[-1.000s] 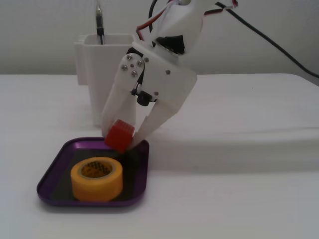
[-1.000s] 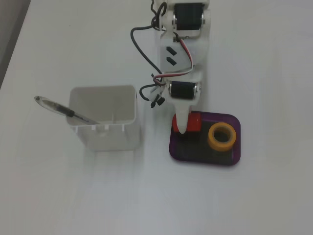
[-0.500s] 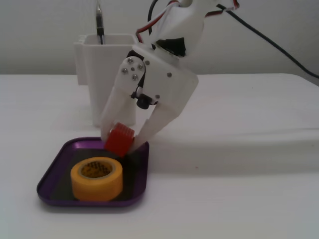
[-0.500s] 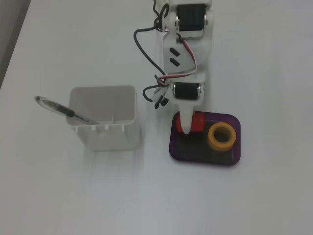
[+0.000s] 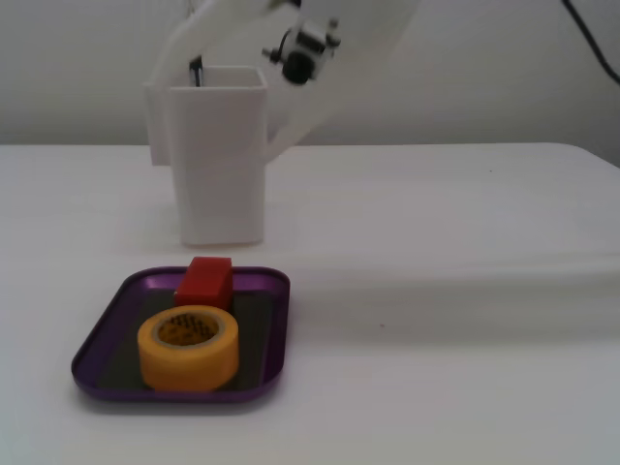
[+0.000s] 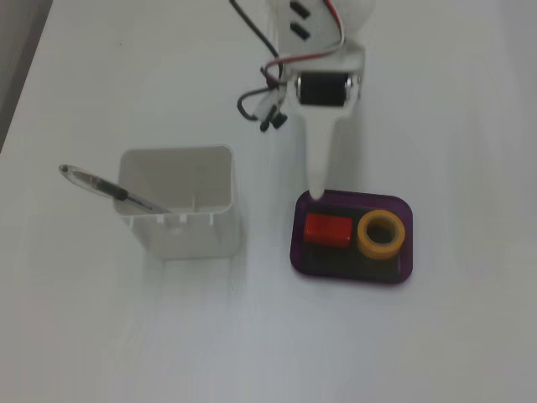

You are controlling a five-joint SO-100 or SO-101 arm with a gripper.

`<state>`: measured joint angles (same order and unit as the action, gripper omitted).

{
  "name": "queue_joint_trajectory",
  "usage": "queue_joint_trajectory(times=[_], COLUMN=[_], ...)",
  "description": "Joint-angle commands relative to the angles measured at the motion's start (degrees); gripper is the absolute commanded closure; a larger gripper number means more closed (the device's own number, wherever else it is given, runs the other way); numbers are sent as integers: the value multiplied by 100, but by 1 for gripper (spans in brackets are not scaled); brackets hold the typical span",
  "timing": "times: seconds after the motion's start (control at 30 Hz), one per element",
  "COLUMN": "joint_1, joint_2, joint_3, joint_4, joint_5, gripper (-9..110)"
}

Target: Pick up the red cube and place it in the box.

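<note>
The red cube [image 5: 203,280] [image 6: 327,229] lies flat inside the box [image 5: 105,327] [image 6: 402,273], a shallow dark-purple tray, at its far left side as the overhead fixed view shows it. It touches nothing of the arm. My gripper [image 5: 221,102] [image 6: 316,190] hangs well above the box with its white fingers spread open and nothing between them. Seen from above, one fingertip sits just over the box's back rim.
A yellow tape roll [image 5: 189,347] [image 6: 382,232] stands in the box beside the cube. A tall white square container [image 5: 218,165] [image 6: 180,227] with a pen [image 6: 113,191] in it stands just behind and to the left of the box.
The gripper has opened, let go of the red cube and risen away from the box. The cube now rests on the box floor.
</note>
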<state>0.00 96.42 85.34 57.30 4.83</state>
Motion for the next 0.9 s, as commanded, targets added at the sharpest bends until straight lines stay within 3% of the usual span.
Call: queue_joint_trajectory(times=[0.0, 0.27, 0.63, 0.87], joint_1=[0, 88, 141, 932], joint_2=[1406, 3929, 7523, 9483], joint_3=[-308, 958, 5370, 7822], joint_4=[993, 2347, 2039, 1380], joint_5=[-35, -272, -475, -510], gripper=[73, 73, 73, 73])
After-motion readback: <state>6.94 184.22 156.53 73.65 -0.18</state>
